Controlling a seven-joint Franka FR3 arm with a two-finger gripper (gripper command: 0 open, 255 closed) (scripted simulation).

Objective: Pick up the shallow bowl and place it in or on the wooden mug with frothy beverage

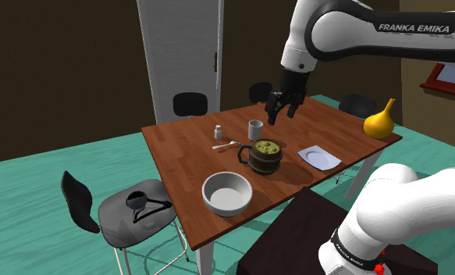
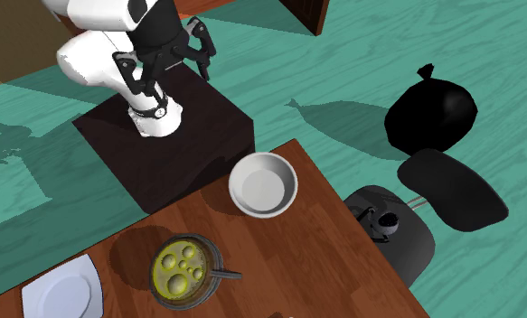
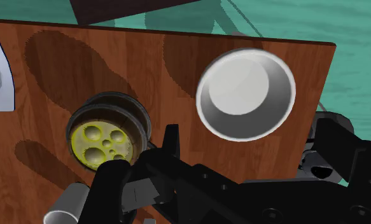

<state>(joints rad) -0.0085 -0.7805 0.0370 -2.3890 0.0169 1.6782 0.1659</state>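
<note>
The shallow bowl (image 1: pixel 227 194) is pale grey and empty, upright near the table's front edge (image 2: pixel 264 184) (image 3: pixel 245 93). The dark wooden mug (image 1: pixel 263 155) with yellow-green froth stands mid-table, a short way from the bowl (image 2: pixel 183 267) (image 3: pixel 107 137). My black gripper (image 1: pixel 284 105) hangs high above the table, over the area behind the mug, open with nothing between its fingers (image 2: pixel 166 59). In the wrist view the gripper (image 3: pixel 252 146) has its fingers apart, with bowl and mug both far below.
On the brown table (image 1: pixel 179 144) also stand a small grey cup (image 1: pixel 255 130), a shaker (image 1: pixel 217 132), a spoon (image 1: pixel 224 144), a white square plate (image 1: pixel 319 157) and a yellow gourd (image 1: pixel 379 121). Chairs (image 1: pixel 136 207) ring the table. A black bag (image 2: pixel 431 113) lies on the floor.
</note>
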